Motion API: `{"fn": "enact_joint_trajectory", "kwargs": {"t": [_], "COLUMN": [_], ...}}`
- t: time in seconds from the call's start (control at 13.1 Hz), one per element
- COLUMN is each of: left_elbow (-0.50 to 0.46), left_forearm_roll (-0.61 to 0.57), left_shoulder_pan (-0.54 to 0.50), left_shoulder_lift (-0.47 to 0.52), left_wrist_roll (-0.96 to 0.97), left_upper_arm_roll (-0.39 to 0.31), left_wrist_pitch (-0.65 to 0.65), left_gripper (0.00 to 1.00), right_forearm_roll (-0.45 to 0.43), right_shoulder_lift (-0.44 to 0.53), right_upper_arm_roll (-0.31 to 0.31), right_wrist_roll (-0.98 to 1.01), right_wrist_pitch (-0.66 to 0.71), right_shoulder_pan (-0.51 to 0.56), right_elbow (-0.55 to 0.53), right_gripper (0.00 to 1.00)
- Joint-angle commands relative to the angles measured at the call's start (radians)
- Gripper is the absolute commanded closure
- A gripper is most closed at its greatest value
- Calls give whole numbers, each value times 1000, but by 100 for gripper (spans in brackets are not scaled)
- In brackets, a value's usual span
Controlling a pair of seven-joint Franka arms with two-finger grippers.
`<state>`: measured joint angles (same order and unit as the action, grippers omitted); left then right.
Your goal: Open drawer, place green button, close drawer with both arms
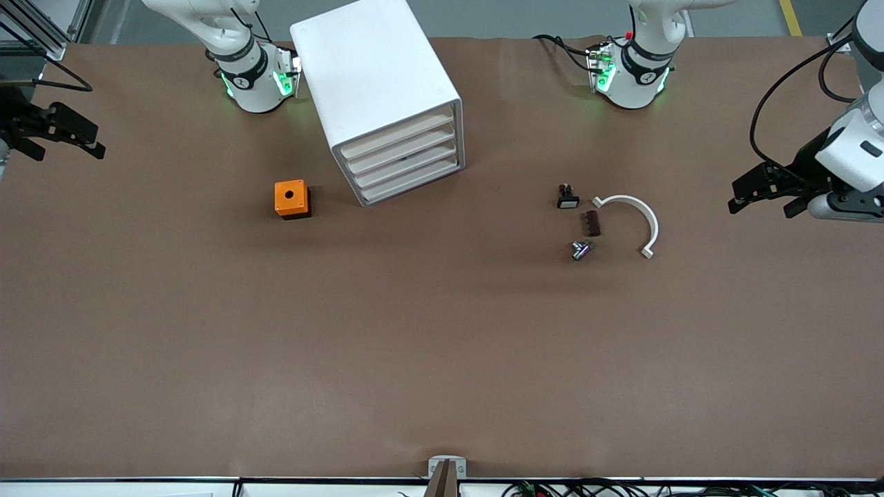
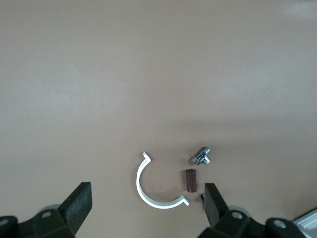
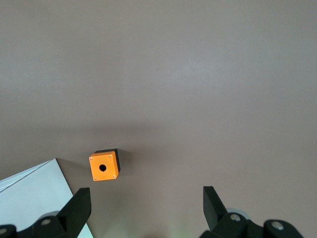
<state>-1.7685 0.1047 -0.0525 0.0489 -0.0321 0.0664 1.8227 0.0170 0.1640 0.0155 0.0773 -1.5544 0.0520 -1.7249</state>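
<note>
Evidently all four drawers of the white drawer unit [image 1: 387,90] are shut, contents hidden.
Left end effector [image 2: 147,191] and right end effector [image 3: 146,194] hang wide apart, empty, each above its own worktop [image 1: 442,345] end; the button cannot be told among small parts [image 1: 592,223] beside the white curved clamp [image 1: 646,214].

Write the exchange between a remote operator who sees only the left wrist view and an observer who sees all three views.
Operator: My open left hand looks down on a white half-ring clip and a brown block. Where is the drawer unit?
Observer: The white drawer cabinet stands between the two arm bases, its drawers all shut.
Operator: And the right hand?
Observer: The right hand hangs open over the right arm's end of the table.
</note>
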Motion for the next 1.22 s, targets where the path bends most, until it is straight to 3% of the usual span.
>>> {"fn": "enact_joint_trajectory", "kwargs": {"t": [0.0,0.46,1.14], "left_elbow": [50,126,144], "left_forearm_roll": [-23,-85,-74], "left_shoulder_pan": [0,51,39], "left_shoulder_lift": [3,-40,-24], "left_wrist_roll": [37,115,103], "left_upper_arm_roll": [6,0,1], "left_wrist_pitch": [0,0,-68], "left_gripper": [0,0,0], "right_forearm_roll": [9,9,9], "right_shoulder_lift": [12,12,12], "right_upper_arm_roll": [0,1,1], "right_wrist_roll": [-11,-11,-11], "right_wrist_pitch": [-15,-9,-7], "right_shoulder_pan": [-14,-14,-14], "right_elbow": [-10,-10,-10], "right_gripper": [0,0,0]}}
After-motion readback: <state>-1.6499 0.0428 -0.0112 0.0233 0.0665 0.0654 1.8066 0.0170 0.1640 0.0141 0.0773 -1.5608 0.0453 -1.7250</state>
